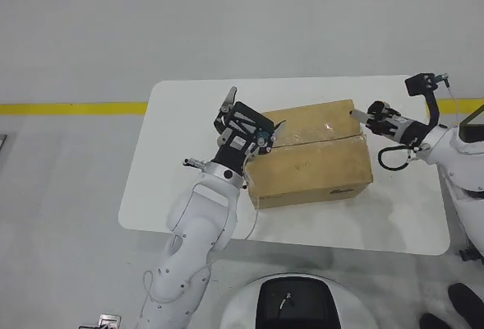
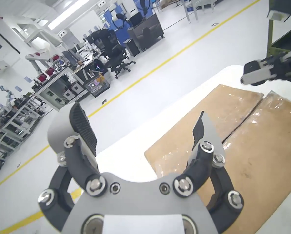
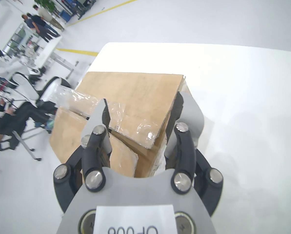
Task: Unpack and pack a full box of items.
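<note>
Cardboard box (image 1: 311, 156) lies on its broad side in the middle of the white surface (image 1: 184, 164), long side running left to right. Its two top flaps are closed and meet along a seam (image 1: 315, 141) that runs the length of the lid. Clear tape (image 3: 125, 120) clings in crinkled patches to the top of the flaps. The left gripper (image 1: 254, 115) sits at the box's left end, by the far corner. Its fingers (image 2: 83, 122) are spread wide and hold nothing; in the left wrist view one finger hangs over the box's top, the other over bare surface beyond the box's far edge. The right gripper (image 1: 361, 113) is at the opposite end, at the far right corner of the box. Its fingers (image 3: 100, 115) are also parted and hold nothing. In the right wrist view the end edge of the top flaps lies between them, with a dark gap below that edge. Whether either finger touches the cardboard cannot be told. The two grippers are well apart, with the length of the box between them. A yellow line (image 1: 61, 108) crosses the floor beyond the surface's far edge.
</note>
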`<state>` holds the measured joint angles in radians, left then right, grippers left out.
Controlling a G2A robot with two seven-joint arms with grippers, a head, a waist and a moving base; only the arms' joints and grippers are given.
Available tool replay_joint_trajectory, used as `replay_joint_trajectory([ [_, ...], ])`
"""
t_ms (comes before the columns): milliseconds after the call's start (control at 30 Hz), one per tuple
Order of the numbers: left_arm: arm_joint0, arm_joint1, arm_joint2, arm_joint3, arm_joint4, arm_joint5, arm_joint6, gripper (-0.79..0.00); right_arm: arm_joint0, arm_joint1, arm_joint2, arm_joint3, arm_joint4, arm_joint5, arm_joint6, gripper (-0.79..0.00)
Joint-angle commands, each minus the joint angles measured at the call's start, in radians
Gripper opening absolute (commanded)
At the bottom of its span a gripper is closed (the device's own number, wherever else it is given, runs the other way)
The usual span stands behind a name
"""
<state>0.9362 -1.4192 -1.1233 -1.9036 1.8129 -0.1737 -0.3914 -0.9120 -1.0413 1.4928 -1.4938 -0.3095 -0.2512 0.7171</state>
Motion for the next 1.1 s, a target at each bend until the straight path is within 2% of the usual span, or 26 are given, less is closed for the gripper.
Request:
replay_joint_trajectory([
  [0,0.024,0.003,-0.023,-0.023,0.006,-0.001,-0.030,0.000,0.017,0.002,0.022,0.016,0.135,0.020,0.082,0.000],
  [167,0.080,0.010,-0.061,-0.065,0.035,-0.002,-0.093,0.000,0.084,0.010,0.047,0.047,0.321,0.066,0.261,0.000],
  [533,0.086,0.010,-0.064,-0.070,0.037,-0.002,-0.096,0.000,0.095,0.012,0.052,0.045,0.325,0.050,0.268,0.000],
  [633,0.086,0.010,-0.064,-0.070,0.037,-0.002,-0.096,0.000,0.093,0.007,0.037,0.040,0.446,0.081,0.279,0.000],
  [733,0.086,0.010,-0.064,-0.070,0.037,-0.002,-0.096,0.000,0.127,0.000,0.020,0.097,0.598,0.160,0.316,0.000],
  [833,0.086,0.010,-0.064,-0.070,0.037,-0.002,-0.096,0.000,0.176,-0.005,-0.021,0.159,0.655,0.216,0.365,0.000],
  [1067,0.086,0.010,-0.064,-0.070,0.037,-0.002,-0.096,0.000,0.274,-0.011,-0.140,0.301,0.556,0.218,0.440,0.000],
])
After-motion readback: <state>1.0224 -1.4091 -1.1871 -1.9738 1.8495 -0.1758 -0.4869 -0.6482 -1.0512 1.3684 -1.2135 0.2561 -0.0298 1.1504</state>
